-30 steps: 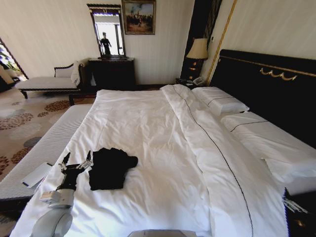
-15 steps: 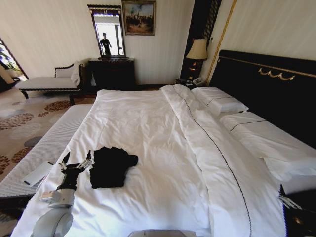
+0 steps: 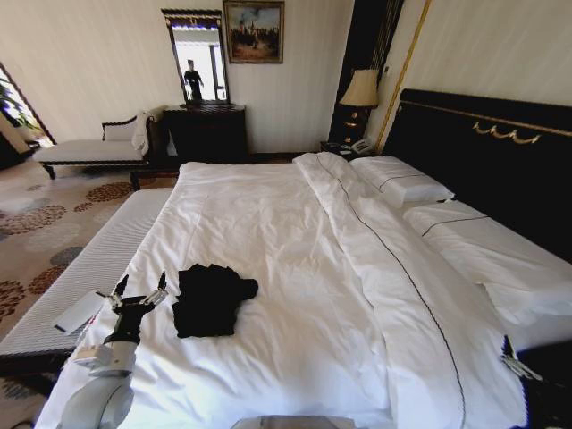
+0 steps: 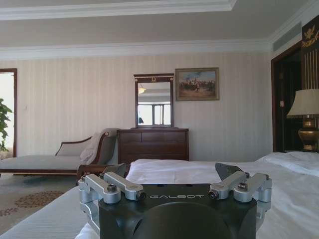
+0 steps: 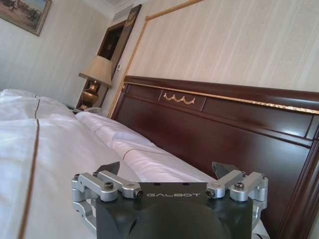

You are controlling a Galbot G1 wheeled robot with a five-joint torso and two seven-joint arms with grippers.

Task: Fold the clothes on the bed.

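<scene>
Head view has shifted a bit since the earlier frames: whole scene slides right and slightly down, so that's camera motion, not the things. T-shirt [image 3: 212, 300] sits a bit farther right on the duvet relative to the left gripper [image 3: 138, 295], same bunched, partly folded shape. Left gripper: fingers spread wide, holding nothing, touching nothing I can see; it sits just beside the shirt's left edge, apart from the fabric. Left arm comes up from the lower left of the head view, wrist pointing away from the robot along the bed [image 3: 295, 232]. Left wrist view confirms both finger linkages splayed, aimed level across the bed toward the dresser [image 4: 153, 144] and mirror [image 4: 154, 101]. Right gripper [image 3: 517, 366] is at the bed's right edge near the headboard [image 5: 209, 134], low and parked; right wrist view shows its fingers spread wide too, nothing between them.
</scene>
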